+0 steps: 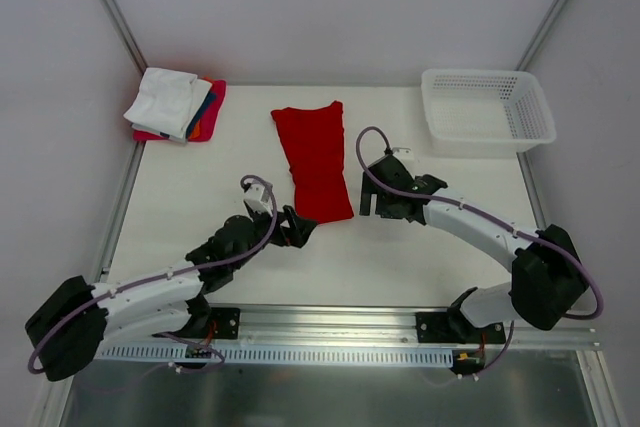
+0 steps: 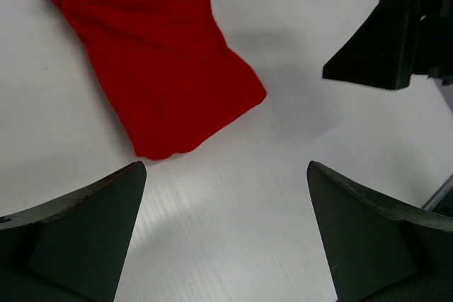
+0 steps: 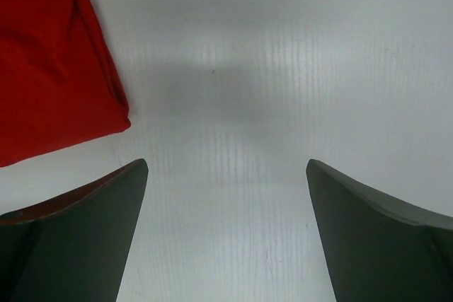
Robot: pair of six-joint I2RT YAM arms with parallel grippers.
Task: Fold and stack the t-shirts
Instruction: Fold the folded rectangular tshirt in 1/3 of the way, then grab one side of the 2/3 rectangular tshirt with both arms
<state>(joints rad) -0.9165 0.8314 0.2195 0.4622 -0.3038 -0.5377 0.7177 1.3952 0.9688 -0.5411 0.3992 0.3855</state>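
A bright red t-shirt, folded into a long narrow strip, lies flat at the table's middle. Its near end shows in the left wrist view and its near right corner in the right wrist view. My left gripper sits just off the strip's near left corner, open, with only bare table between its fingers. My right gripper hovers just right of the strip's near end, open and holding nothing. A stack of folded shirts, white on top with blue, orange and pink-red below, rests at the back left corner.
A white plastic mesh basket stands at the back right corner. The right arm's black gripper body shows at the upper right of the left wrist view. A metal rail runs along the table's near edge.
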